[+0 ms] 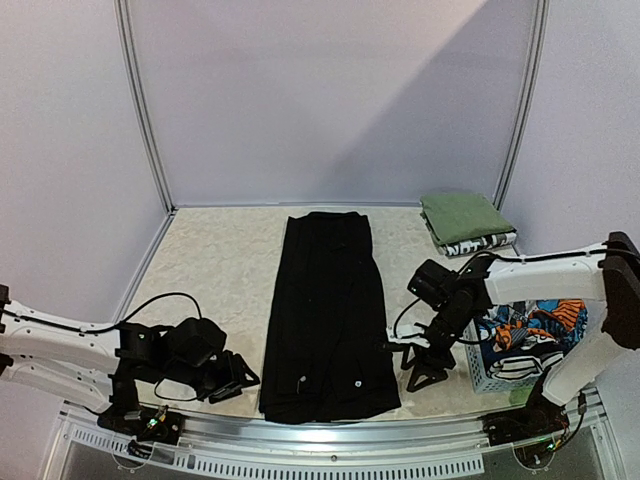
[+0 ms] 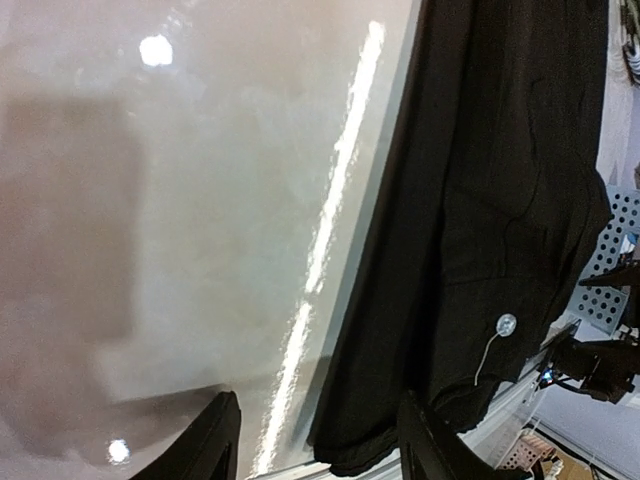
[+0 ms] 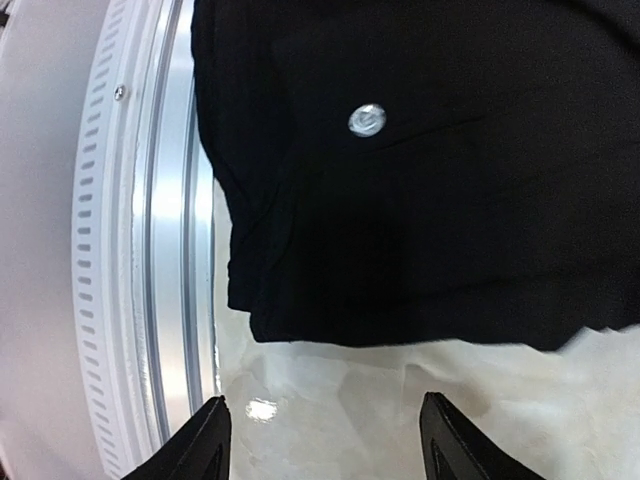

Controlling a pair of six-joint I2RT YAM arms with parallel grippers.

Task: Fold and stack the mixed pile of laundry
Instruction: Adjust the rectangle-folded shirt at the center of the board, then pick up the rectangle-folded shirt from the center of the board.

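Top view: black garment (image 1: 328, 310) lies flat mid-table (image 1: 220, 260), long axis 12 to 6. Left gripper (image 1: 235, 378) sits at its 8 o'clock, right gripper (image 1: 425, 370) at its 4 o'clock, both just off the cloth. Cartoon-print garment (image 1: 530, 330) fills the basket (image 1: 480, 378) at 4 o'clock of the frame. Olive-green cloth (image 1: 462, 215) lies on a black-and-white printed piece (image 1: 482, 243) at 2 o'clock.

Left wrist only: claw (image 2: 320, 450) released, garment corner at 1 o'clock of it; pale button (image 2: 506, 324) trailing a loose thread.

Right wrist only: claw (image 3: 325, 440) released, hem at 12 o'clock; shiny button (image 3: 367, 119); slotted rail (image 3: 150, 250) at 9 o'clock.
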